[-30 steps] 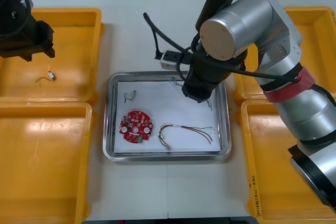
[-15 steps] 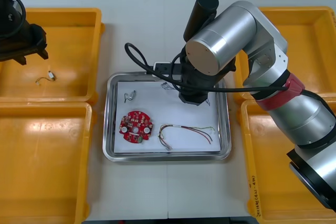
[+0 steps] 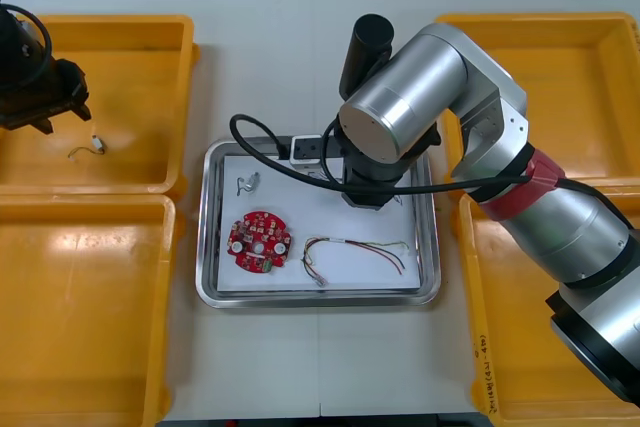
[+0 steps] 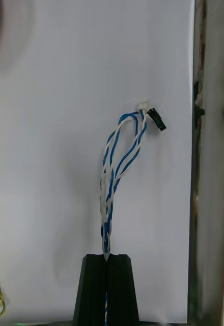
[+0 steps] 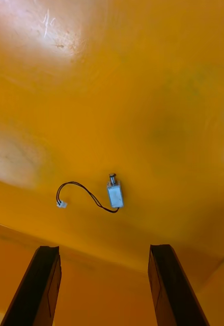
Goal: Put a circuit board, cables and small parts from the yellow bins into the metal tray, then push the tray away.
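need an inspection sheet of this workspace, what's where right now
surface: light table, metal tray at centre, white inside
job's things: red circuit board and small metal part in tray; wired metal part in far left bin
clutter: nothing seen
claws: left claw open above the wired metal part; right claw shut on blue and white cable over tray
cables: red and yellow cable lying in tray
surroundings: yellow bins at both sides

In the white-lined metal tray [image 3: 204, 247] we see a round red circuit board [image 3: 259, 241], a red and yellow cable [image 3: 355, 250] beside it and a small metal part [image 3: 247, 183]. The right gripper [image 4: 106, 257] pinches a twisted blue and white cable [image 4: 119, 163] over the lining. Another small part [image 3: 97, 143] lies in the far left yellow bin [image 3: 140, 77].
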Controlling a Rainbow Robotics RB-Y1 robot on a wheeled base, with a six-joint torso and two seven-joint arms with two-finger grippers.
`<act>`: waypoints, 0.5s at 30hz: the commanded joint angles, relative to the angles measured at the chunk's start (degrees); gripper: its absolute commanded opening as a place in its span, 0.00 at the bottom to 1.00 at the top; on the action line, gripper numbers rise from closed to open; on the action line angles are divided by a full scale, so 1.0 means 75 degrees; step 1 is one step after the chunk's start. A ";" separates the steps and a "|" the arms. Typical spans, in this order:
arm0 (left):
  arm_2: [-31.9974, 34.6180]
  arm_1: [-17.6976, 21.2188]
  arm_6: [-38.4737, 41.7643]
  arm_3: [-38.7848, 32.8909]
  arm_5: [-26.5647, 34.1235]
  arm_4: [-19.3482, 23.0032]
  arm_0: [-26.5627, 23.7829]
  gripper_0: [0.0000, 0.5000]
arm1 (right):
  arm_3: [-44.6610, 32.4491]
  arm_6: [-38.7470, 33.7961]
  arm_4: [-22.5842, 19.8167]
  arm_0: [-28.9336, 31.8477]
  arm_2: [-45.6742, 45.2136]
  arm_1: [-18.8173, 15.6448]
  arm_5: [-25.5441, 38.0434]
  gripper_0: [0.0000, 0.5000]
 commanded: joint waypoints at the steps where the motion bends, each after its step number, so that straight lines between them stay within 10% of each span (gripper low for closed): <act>1: -0.0401 0.0341 -0.0056 0.0120 -0.0197 0.0090 -0.0392 1.00 | 0.0082 0.0386 0.0033 -0.0270 0.0101 0.0096 -0.0097 0.00; 15: -0.0589 0.0130 -0.0010 0.0214 -0.0596 0.0243 -0.0181 1.00 | 0.0223 0.0445 0.0022 -0.0270 0.0336 0.0037 -0.0273 0.00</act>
